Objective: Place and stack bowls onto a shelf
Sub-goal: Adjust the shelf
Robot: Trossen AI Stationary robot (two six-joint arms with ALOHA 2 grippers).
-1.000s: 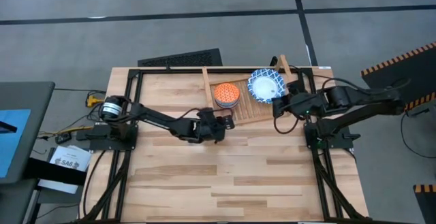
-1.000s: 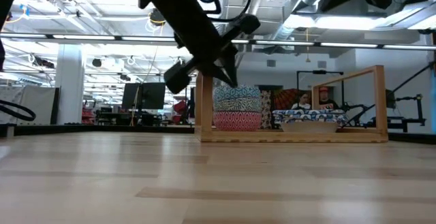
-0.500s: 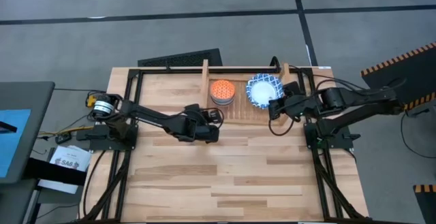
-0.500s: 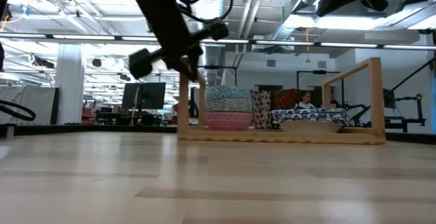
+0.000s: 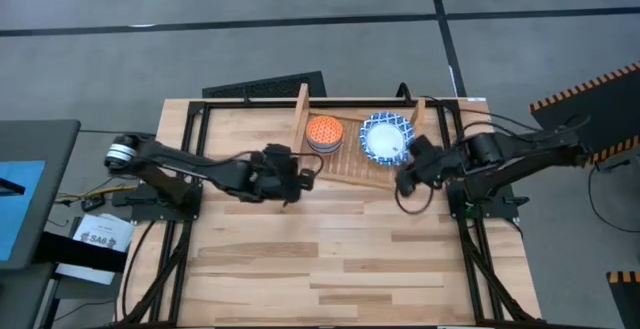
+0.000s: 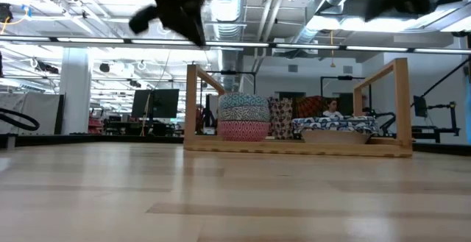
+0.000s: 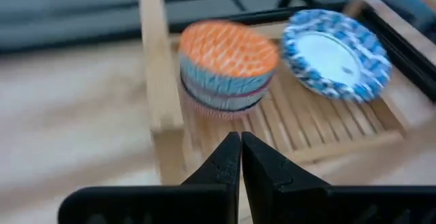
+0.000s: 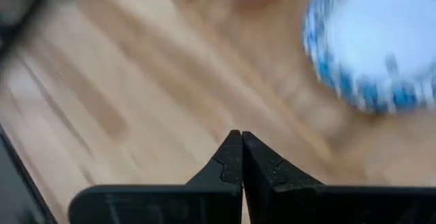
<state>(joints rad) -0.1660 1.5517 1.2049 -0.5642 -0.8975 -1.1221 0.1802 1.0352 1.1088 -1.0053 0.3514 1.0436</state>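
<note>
The shelf [image 5: 352, 165] sits at the far side of the counter [image 5: 340, 259]. On it, an orange-topped bowl stack [image 5: 324, 132] stands beside the wide white bowls [image 5: 384, 137]. The left gripper [image 5: 302, 178] and right gripper [image 5: 404, 181], both closed and empty, hover just in front of the shelf.

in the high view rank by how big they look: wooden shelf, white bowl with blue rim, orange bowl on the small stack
1. Light wooden slatted shelf, clearly the largest.
2. Wide white bowl with the blue patterned rim.
3. Orange patterned bowl topping the small stack, the smallest, though its higher position could slightly enlarge it.
</note>
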